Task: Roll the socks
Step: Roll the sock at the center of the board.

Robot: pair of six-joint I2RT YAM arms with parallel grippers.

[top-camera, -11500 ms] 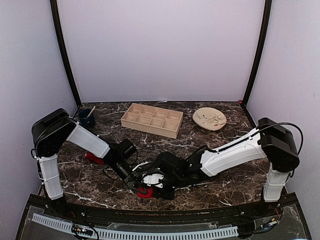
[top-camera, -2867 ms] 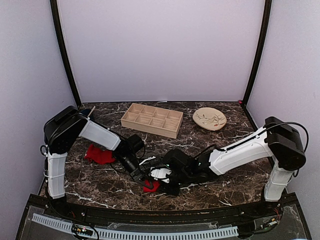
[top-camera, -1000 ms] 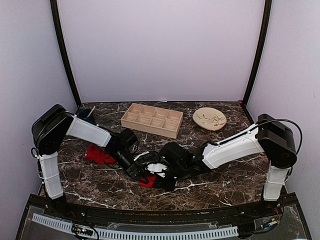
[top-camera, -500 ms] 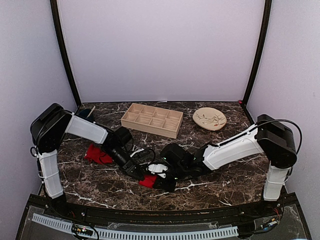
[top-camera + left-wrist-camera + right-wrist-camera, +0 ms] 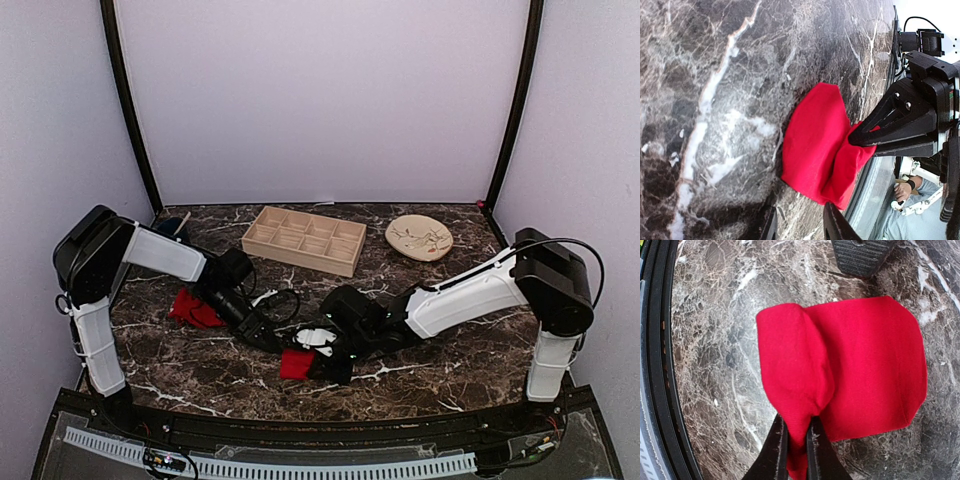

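One red sock (image 5: 293,364) lies near the table's front, half folded over itself. My right gripper (image 5: 314,366) is shut on its folded edge; in the right wrist view the fingers (image 5: 776,454) pinch the raised fold of that sock (image 5: 870,375). My left gripper (image 5: 262,337) hovers just left of it, open. In the left wrist view its tips (image 5: 834,226) frame bare marble right at the edge of the sock (image 5: 812,137). A second red sock (image 5: 196,309) lies crumpled to the left, beside the left arm.
A wooden compartment tray (image 5: 303,240) and a pale plate (image 5: 419,238) stand at the back. A dark cup (image 5: 172,231) sits at the back left. A black cable (image 5: 285,300) loops over the marble. The black front rail (image 5: 655,365) runs close to the sock.
My left gripper has drawn back to the left, away from the sock. The sock now lies flatter on the marble, and my right gripper still holds its fold.
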